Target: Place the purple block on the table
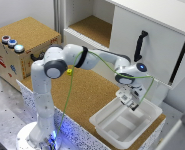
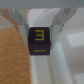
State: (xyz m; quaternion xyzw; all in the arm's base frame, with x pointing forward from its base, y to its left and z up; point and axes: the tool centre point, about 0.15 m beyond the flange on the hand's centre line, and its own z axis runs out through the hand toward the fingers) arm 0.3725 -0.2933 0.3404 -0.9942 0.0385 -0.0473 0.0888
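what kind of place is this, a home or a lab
Most likely a robotics lab test bench, not a home. A Panda arm stands at a cork-topped table that carries a white bin, beside a box with coloured buttons and a white cabinet. Its gripper holds a numbered purple block.

One purple block (image 2: 40,41), one yellow block (image 1: 69,72), one white tray (image 1: 123,125), one white cabinet (image 1: 142,35) and one cork-topped box (image 1: 22,42) carrying three buttons (image 1: 12,43) are showing on or around one bench (image 1: 87,95).
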